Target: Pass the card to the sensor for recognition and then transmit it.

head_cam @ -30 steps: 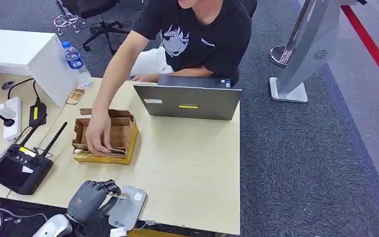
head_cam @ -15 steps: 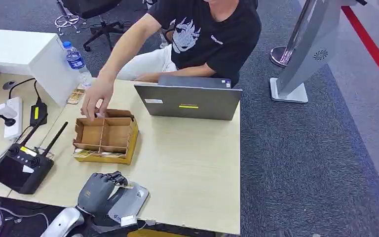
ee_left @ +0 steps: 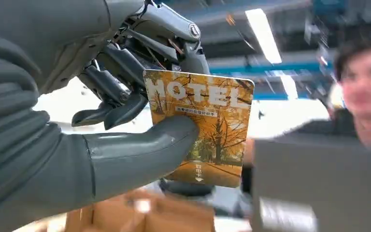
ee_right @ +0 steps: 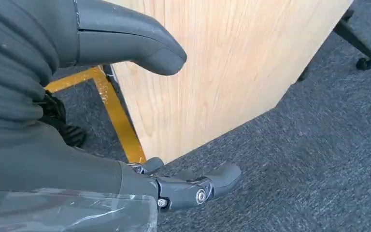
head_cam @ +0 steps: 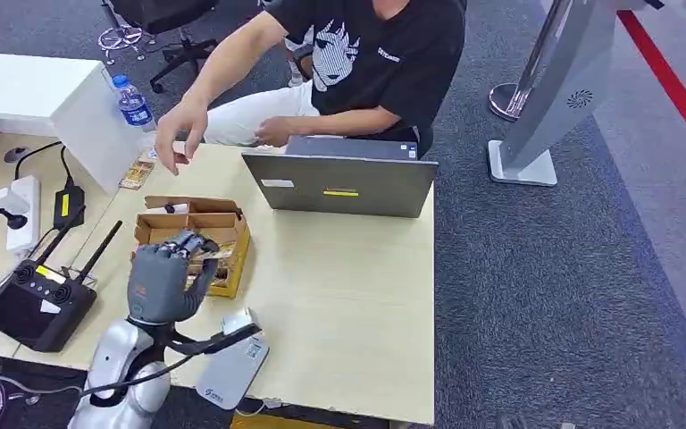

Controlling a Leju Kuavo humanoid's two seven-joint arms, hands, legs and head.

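Item: left hand [head_cam: 163, 279], with card [ee_left: 204, 126]. Change recorded: half a second before, the hand lay low at the near edge of the tabletop [head_cam: 348, 286], over the grey sensor [head_cam: 232, 368]; it had since risen clear and stood above the cardboard box [head_cam: 228, 234], toward the person [head_cam: 366, 63] behind the laptop [head_cam: 344, 183]. The person's hand [head_cam: 179, 134] had lifted away from the box. Reading: the sensor pass looked done and the handover begun.

Pose: left arm raised, palm away from the robot, card pinched upright between thumb and fingers [ee_left: 121, 87], printed face toward the wrist camera.

Right hand [ee_right: 101, 121]: hung beside the tabletop's edge, holding nothing, fingers loosely apart.
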